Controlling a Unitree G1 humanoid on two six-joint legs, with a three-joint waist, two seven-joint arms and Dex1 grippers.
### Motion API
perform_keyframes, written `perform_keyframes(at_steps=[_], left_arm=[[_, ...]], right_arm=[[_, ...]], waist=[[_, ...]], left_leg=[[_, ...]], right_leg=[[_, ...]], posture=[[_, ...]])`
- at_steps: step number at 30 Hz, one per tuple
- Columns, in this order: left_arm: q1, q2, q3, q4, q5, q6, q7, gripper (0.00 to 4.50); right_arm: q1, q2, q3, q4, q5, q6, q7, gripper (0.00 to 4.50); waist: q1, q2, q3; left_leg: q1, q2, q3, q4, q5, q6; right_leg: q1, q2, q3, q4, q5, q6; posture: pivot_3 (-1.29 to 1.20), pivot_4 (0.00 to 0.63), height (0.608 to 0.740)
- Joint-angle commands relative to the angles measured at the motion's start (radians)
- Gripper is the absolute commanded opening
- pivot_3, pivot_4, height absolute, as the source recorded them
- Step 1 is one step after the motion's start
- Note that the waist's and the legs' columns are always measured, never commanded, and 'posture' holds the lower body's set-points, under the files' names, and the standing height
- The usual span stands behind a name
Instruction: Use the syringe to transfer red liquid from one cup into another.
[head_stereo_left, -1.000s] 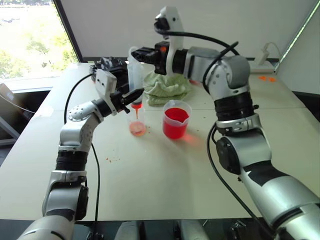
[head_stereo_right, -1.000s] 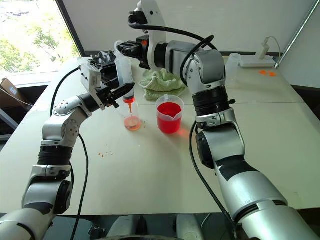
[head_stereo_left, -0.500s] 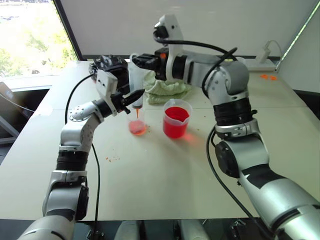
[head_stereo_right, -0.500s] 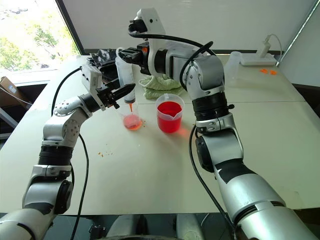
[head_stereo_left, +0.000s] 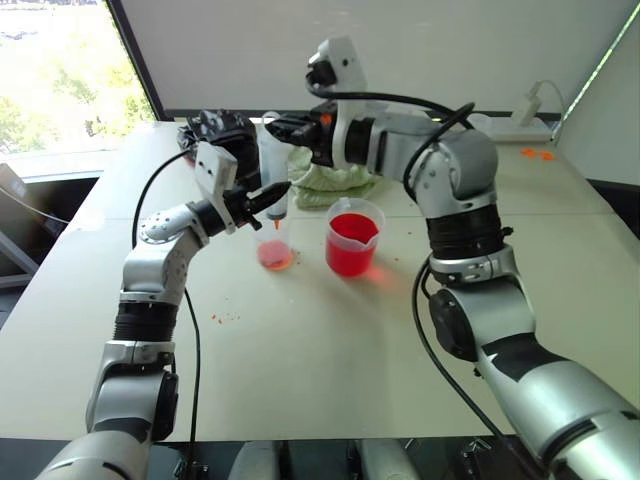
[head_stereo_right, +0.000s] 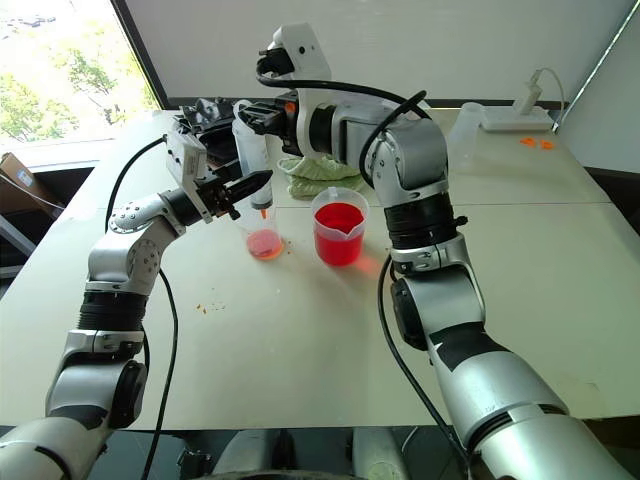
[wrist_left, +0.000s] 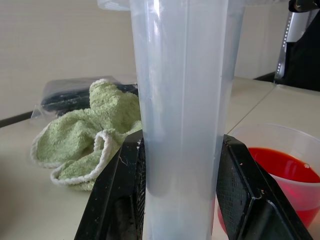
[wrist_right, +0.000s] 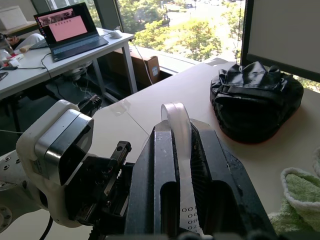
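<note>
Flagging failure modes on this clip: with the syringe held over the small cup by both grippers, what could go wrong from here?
1. The syringe tip hangs just above the narrow small cup; slight drift could drip red liquid onto the table.
2. The left gripper clamps the barrel while the right gripper pinches the plunger top; uneven pushing may tilt the syringe and knock the light cup.
3. The full beaker stands close beside; a sideways swing could tip it.

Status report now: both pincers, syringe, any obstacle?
Left pincer shut on syringe barrel, right pincer shut on plunger. Tip over small cup. Beaker beside it, nothing blocking.
</note>
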Motion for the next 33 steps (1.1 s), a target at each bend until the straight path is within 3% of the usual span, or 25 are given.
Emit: perform_keyframes(at_steps=[1, 3, 6, 23, 27, 33], left_arm=[[-0.043, 0.003, 0.037, -0.023, -0.01, -0.026, 0.032, 1.35], [-0.042, 0.003, 0.037, -0.023, -0.011, -0.026, 0.033, 1.35], [-0.04, 0.004, 0.036, -0.025, -0.012, -0.026, 0.035, 1.35], [-0.062, 0.012, 0.065, -0.052, -0.057, 0.024, 0.058, 1.35], [-0.103, 0.009, 0.118, -0.086, -0.161, 0.162, 0.095, 1.35], [-0.219, 0.057, 0.279, -0.055, -0.41, 0.527, 0.219, 1.35]], right_arm=[[0.007, 0.044, 0.04, -0.036, 0.045, 0.041, 0.043, 0.9], [0.005, 0.044, 0.035, -0.037, 0.043, 0.042, 0.041, 1.66], [-0.001, 0.04, 0.029, -0.041, 0.04, 0.047, 0.037, 3.19], [0.021, -0.125, -0.151, -0.215, 0.143, 0.206, -0.029, 3.19], [0.075, -0.193, -0.216, -0.289, 0.177, 0.27, -0.061, 3.19], [0.165, -0.225, -0.256, -0.356, 0.21, 0.327, -0.111, 3.19]], waist=[[0.0, 0.0, 0.0], [0.0, 0.0, 0.001], [0.0, 0.0, 0.001], [0.015, -0.002, 0.009], [0.024, -0.003, 0.011], [0.023, -0.002, 0.014]], left_leg=[[0.0, 0.0, 0.0, 0.0, 0.0, 0.0], [0.0, 0.0, 0.0, 0.0, 0.0, 0.0], [0.0, 0.0, 0.0, 0.0, 0.0, 0.0], [-0.001, 0.0, 0.0, -0.001, 0.0, 0.001], [-0.001, 0.0, 0.0, -0.001, -0.001, 0.001], [-0.002, 0.0, 0.0, 0.0, -0.001, 0.001]], right_leg=[[0.0, 0.0, 0.0, 0.0, 0.0, 0.0], [0.0, 0.0, 0.0, 0.0, 0.0, 0.0], [0.0, 0.0, 0.0, 0.0, 0.0, 0.0], [0.0, -0.001, 0.0, -0.002, 0.0, 0.0], [0.0, -0.001, 0.0, -0.002, 0.0, 0.0], [-0.001, -0.001, 0.0, -0.002, 0.0, 0.0]], posture=[[0.0, 0.15, 0.711], [0.0, 0.15, 0.711], [0.0, 0.15, 0.711], [0.0, 0.15, 0.711], [0.0, 0.15, 0.711], [0.0, 0.15, 0.711]])
